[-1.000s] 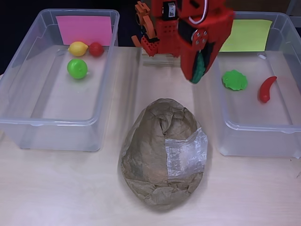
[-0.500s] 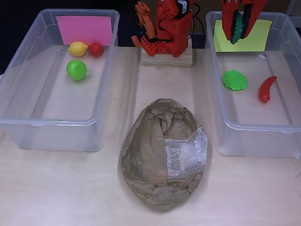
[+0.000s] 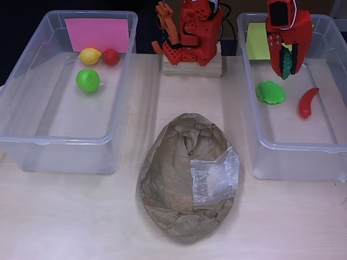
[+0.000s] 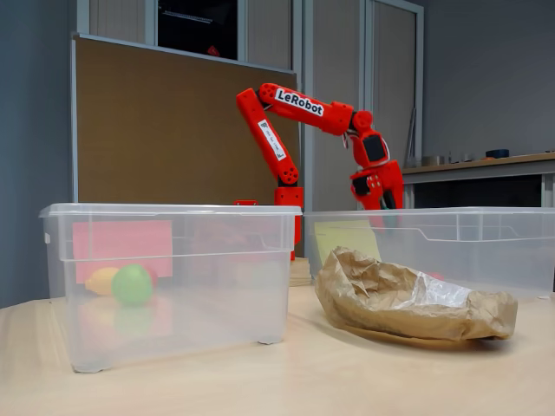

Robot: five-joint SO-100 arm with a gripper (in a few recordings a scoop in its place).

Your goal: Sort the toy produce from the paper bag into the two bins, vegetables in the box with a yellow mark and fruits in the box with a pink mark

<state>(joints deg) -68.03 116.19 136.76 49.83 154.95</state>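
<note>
In the overhead view the red two-finger gripper (image 3: 286, 69) is hanging over the clear plastic bin w/ the yellow paper mark (image 3: 331, 149), at the pic's right, pointing down. It is clamping a dark green ridged toy veg (image 3: 286, 60) between its fingers; the piece is sitting lengthwise in the jaws, w/ only its green edge peeking out. Can't tell exactly what veg it is. Just left of and below the gripper tip, a bright green leafy toy veg (image 3: 270, 92) is lying on the bin floor, and a red toy chili pepper (image 3: 307, 102) is lying to the right of it, apart from it.

The crumpled brown paper bag w/ a clear plastic patch (image 3: 190, 176) is lying on the light wood table (image 3: 81, 216) between the 2 bins, nearer the camera edge.

The clear plastic bin w/ the pink paper mark (image 3: 21, 143), at left, is holding a yellow toy lemon (image 3: 90, 56), a small red round toy fruit (image 3: 111, 56) touching it, and a green round toy fruit (image 3: 88, 79) just below them.

In the fixed view the red arm (image 4: 299, 104) is arching from its base over to the right, w/ the gripper (image 4: 378, 199) dipping behind the rim of the right-hand bin (image 4: 486, 217).
</note>
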